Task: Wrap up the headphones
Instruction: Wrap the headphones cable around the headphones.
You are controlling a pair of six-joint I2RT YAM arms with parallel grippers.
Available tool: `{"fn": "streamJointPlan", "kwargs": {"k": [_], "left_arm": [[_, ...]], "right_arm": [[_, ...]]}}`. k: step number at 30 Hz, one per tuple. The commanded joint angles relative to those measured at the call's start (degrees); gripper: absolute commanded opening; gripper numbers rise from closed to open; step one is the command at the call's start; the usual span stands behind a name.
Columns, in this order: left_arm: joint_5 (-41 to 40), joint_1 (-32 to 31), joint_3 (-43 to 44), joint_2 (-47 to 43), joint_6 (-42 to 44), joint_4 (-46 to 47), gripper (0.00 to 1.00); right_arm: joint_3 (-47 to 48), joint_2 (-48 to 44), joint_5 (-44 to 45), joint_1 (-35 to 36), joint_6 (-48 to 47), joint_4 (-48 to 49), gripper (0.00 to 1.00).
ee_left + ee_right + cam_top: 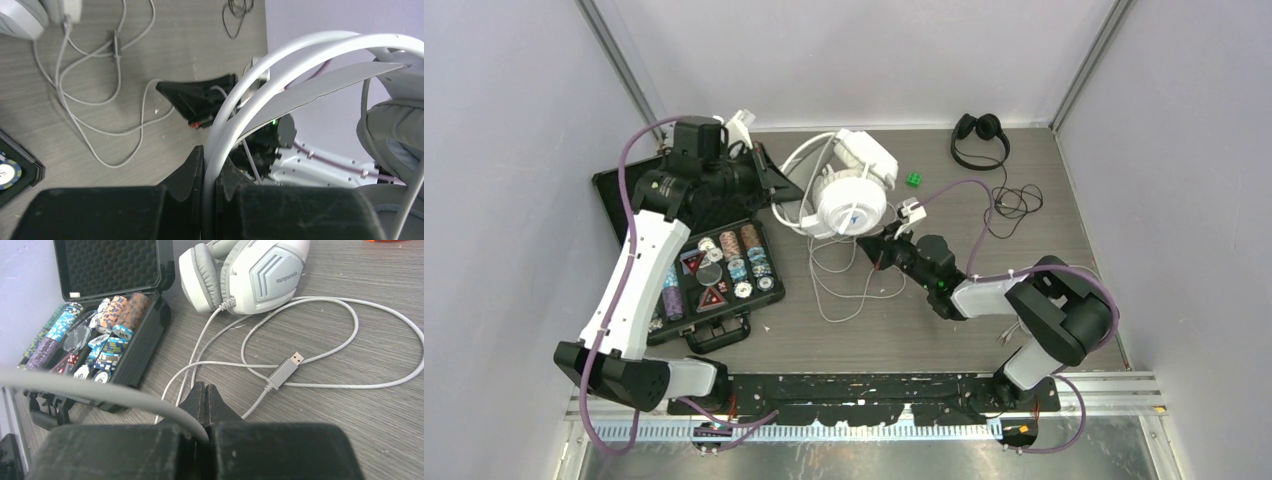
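Note:
My left gripper [776, 190] is shut on the white headband [235, 107] of a white over-ear headset [852, 205] and holds it up; one pale ear cup [395, 125] hangs at the right of the left wrist view. My right gripper [886, 240] is shut on a pale cable [125, 396] that runs off to the left. A second, pale grey headset [260, 270] lies on the table behind it [866, 152]. Its white cable [350, 340] lies looped, with a USB plug [286, 369]. The black headset [980, 135] lies at the far right with its black cable [1016, 203].
An open black case [734, 328] with stacks of poker chips [105, 335] lies at the left, under my left arm. A small green cube [914, 179] sits near the white headsets. White cable loops [844, 290] lie mid-table. Walls close in on three sides.

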Motion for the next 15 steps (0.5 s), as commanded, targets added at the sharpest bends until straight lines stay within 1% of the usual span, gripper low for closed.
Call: {"fn": "streamJointPlan", "kwargs": {"k": [1, 3, 6, 8, 10, 13, 15], "left_arm": [[14.15, 0.11, -0.80, -1.01, 7.59, 3.31, 0.00], [11.59, 0.09, -0.08, -1.21, 14.98, 0.43, 0.00], [7.30, 0.11, 0.74, -1.24, 24.61, -2.01, 0.00], [4.53, 0.10, 0.75, -1.39, 28.53, -1.79, 0.00], [4.04, -0.09, 0.67, -1.42, 31.96, -0.92, 0.00], [2.29, -3.36, -0.04, -1.67, 40.34, -0.60, 0.00], [-0.09, -7.82, -1.24, -2.02, 50.73, -1.02, 0.00]], "right_arm": [[1.68, -3.04, -1.86, -2.71, 2.67, -1.36, 0.00], [2.07, -4.68, -2.80, -3.90, 3.91, -3.33, 0.00], [3.62, -8.41, -5.71, -5.37, 4.95, -9.68, 0.00], [4.14, -11.55, -7.20, -5.95, 5.02, -13.60, 0.00], [4.56, -15.36, -8.67, -6.27, 5.12, -18.29, 0.00], [5.87, -20.45, -11.02, -6.53, 4.65, -25.82, 0.00], [7.31, -23.27, -12.31, -6.60, 3.87, -31.61, 0.00]]}}
